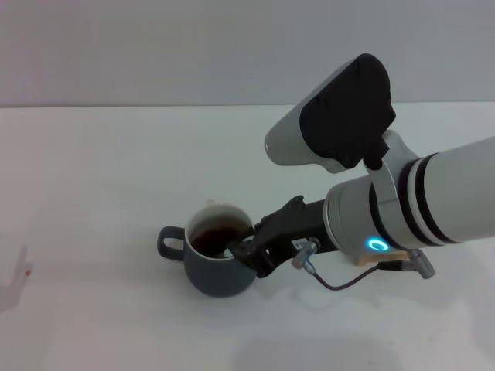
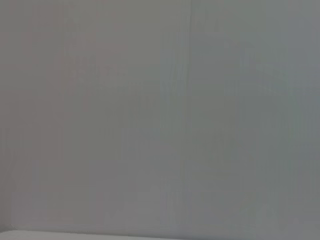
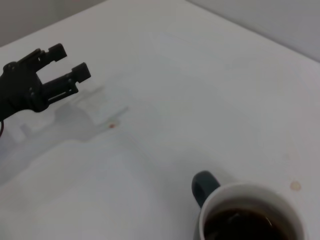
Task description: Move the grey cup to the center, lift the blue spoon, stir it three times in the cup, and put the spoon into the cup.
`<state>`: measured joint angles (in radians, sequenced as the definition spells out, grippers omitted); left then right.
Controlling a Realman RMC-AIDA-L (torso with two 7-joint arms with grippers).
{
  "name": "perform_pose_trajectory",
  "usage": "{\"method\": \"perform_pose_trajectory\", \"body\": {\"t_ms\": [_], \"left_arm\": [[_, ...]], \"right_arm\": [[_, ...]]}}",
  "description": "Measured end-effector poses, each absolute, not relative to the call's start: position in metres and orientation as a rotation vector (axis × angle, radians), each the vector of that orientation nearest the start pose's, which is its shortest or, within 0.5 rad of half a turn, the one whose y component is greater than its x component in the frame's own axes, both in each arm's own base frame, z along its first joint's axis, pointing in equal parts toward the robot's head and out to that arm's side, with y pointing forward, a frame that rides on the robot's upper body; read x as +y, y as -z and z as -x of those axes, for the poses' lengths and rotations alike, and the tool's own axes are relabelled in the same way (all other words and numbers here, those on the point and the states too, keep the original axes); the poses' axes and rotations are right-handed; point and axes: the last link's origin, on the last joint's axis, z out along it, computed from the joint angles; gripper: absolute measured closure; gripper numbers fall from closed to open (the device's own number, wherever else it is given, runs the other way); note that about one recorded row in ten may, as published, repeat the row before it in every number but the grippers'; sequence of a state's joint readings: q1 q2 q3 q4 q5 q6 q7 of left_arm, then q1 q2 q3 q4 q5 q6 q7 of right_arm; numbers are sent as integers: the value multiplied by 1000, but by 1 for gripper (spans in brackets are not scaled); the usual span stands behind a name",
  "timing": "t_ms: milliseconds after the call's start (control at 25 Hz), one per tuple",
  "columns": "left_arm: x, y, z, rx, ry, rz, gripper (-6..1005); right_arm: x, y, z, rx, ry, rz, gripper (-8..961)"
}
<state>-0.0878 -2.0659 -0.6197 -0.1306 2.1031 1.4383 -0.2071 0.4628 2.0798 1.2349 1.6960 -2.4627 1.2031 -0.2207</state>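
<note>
No legible text, labels, brand names or numbers in any view. One small white tag [image 1: 298, 244] sits on the black body of the right claw [image 1: 249, 253] in the head view, carrying dark marks too small to read. The only sign-like mark is a lit blue ring indicator [image 1: 377, 246] on the white housing of the right arm; it bears no characters. The grey cup [image 1: 218, 259] shows no print or logo on its outer wall in the head or right wrist views. The left wrist view shows a plain grey surface with no markings.
</note>
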Motion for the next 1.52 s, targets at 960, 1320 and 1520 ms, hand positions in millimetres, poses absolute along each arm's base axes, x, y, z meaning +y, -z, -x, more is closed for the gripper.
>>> {"method": "perform_pose_trajectory", "body": {"t_ms": [960,1320,1520], "left_arm": [[195,-8,397,-625,640,1433,144],[196,-9,397,-624,642,1429,144],[197,-9,396,-622,647,1426,144]], "right_arm": [[313,60,-65,511,-191,2622,505],[323,31,-102,121,-627,1971,437],[304,27,-148,39,-698,1638,407]]}}
